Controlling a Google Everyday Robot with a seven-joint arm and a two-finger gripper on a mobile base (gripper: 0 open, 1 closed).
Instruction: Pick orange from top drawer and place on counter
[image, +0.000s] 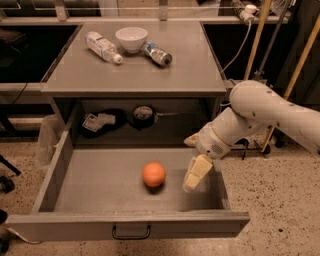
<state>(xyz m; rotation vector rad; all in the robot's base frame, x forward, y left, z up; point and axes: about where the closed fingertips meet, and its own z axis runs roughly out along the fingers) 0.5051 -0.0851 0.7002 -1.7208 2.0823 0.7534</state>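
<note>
Counter (75, 75) beyond the orange (153, 174), carrying a white bowl (131, 38) and two bottles. Top drawer (100, 187) pulled open, orange resting mid-floor. Gripper (188, 165) just right of the orange, not touching it, fingers (197, 172) spread apart, holding nothing.

You have two bottles (101, 46) (156, 53) and one bowl (131, 38) along the counter's (135, 75) far edge, one orange (153, 174) in one open drawer (100, 185), and one end effector (196, 175) below the counter's front-right corner.
</note>
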